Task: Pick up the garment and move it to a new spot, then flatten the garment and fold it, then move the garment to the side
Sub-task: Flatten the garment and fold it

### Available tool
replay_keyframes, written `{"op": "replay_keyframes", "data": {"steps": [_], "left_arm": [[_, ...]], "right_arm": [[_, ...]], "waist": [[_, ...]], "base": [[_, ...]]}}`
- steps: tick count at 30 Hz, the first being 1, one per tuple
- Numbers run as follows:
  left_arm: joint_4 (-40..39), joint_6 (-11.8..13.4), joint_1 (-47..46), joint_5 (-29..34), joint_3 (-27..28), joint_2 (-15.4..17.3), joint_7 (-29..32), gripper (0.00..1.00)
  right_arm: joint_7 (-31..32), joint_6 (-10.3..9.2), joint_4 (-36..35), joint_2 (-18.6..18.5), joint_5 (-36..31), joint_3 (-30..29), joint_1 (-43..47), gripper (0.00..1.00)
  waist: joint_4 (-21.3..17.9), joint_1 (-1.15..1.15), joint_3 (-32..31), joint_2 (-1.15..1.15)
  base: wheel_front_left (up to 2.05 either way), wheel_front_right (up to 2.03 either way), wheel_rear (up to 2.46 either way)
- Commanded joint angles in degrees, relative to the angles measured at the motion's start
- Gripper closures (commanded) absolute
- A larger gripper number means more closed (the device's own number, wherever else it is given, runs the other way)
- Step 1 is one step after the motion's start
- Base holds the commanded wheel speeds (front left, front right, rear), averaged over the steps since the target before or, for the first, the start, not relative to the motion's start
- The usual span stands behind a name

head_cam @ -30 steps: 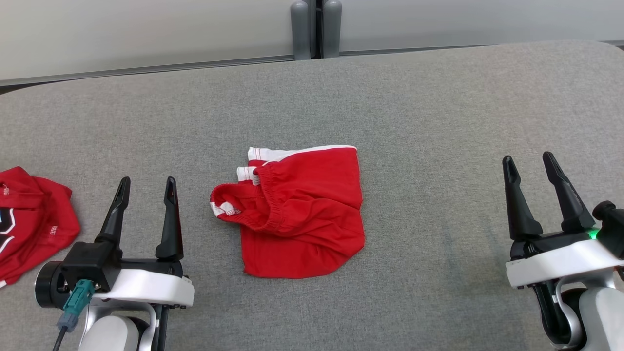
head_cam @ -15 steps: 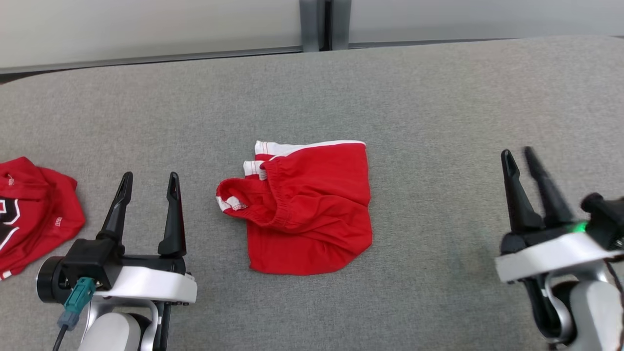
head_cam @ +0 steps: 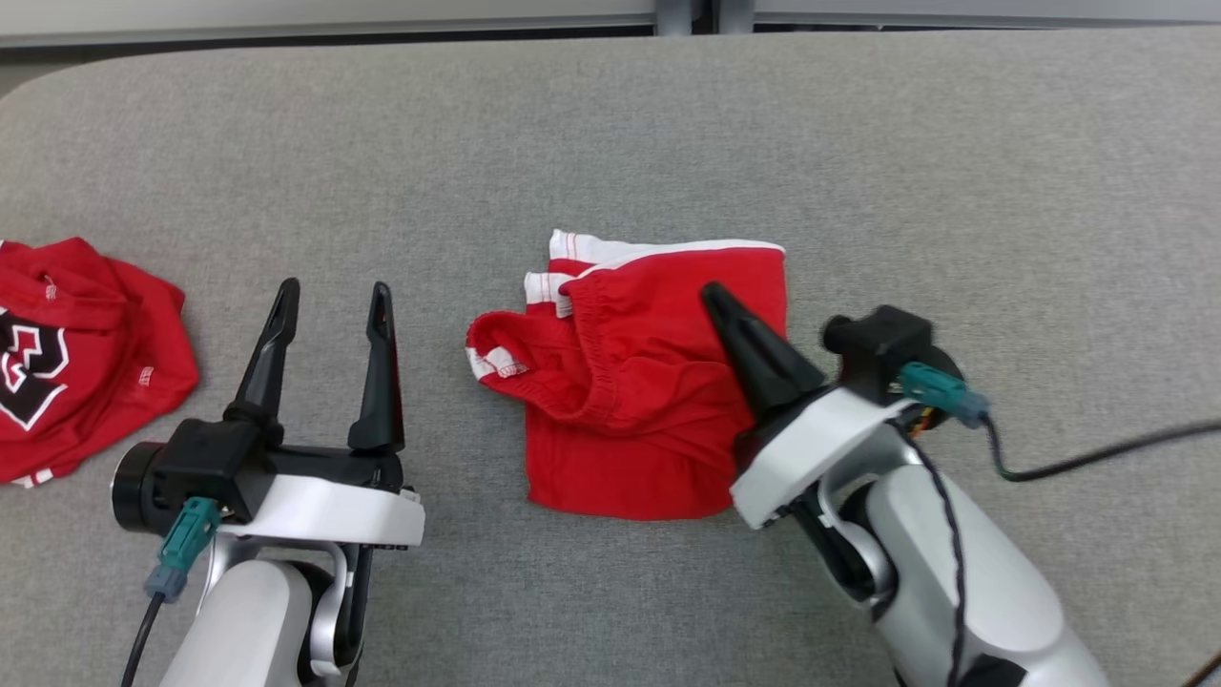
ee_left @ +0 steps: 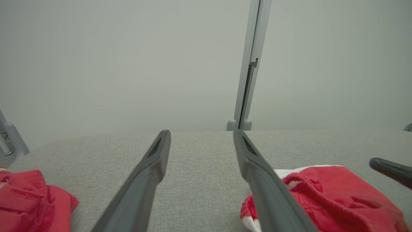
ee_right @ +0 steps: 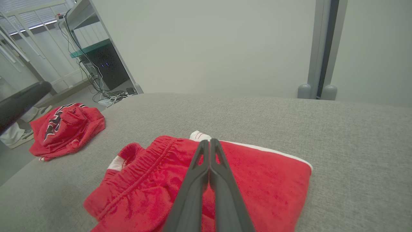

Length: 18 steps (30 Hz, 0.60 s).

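- Lying near the middle of the grey tabletop point(head_cam: 954, 191) is the garment point(head_cam: 649, 410), a pair of red shorts; it is bunched up and not flat; its stretchy waistband point(head_cam: 596, 353) is on its 9 o'clock side; a white edge point(head_cam: 687, 250) runs along its 12 o'clock side.
- The right tool point(head_cam: 713, 294) comes in from 4 o'clock in the head view and points to 11 o'clock; its two dark fingers are pressed tight together with no gap; no cloth is pinched between them; the tip sits over the red cloth of the garment; I cannot tell if it touches the cloth.
- The left tool point(head_cam: 334, 291) is at 8 o'clock in the head view and points to 12 o'clock; its two fingers are spread wide; it holds nothing; it stands at the garment's 9 o'clock side, near it but apart.
- A second red cloth point(head_cam: 86, 363) with black and white marks lies crumpled at 9 o'clock, by the tabletop's edge; it is well apart from the garment.
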Motion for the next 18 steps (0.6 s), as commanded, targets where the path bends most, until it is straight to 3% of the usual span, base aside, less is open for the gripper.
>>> {"op": "replay_keyframes", "data": {"steps": [1,7,18], "left_arm": [[0.2,-0.5,-1.2,0.5,-0.1,0.0,-0.4,0.0],[1.5,-1.0,-2.9,0.5,-0.9,-0.7,-0.9,0.0],[3.2,-1.9,-4.1,0.6,-1.0,-1.5,-1.6,0.0]], "right_arm": [[-0.3,0.0,1.9,0.0,0.6,1.5,-1.3,1.0],[-2.5,0.0,9.6,0.5,6.4,10.6,-6.2,1.0],[-5.2,0.0,16.4,0.5,13.7,25.0,-11.2,1.0]], "waist": [[0.7,0.0,0.7,0.0],[2.0,0.0,1.8,0.0],[2.7,0.0,2.9,0.0]], "base": [[0.0,0.0,0.0],[0.0,0.0,0.0],[0.0,0.0,0.0]]}}
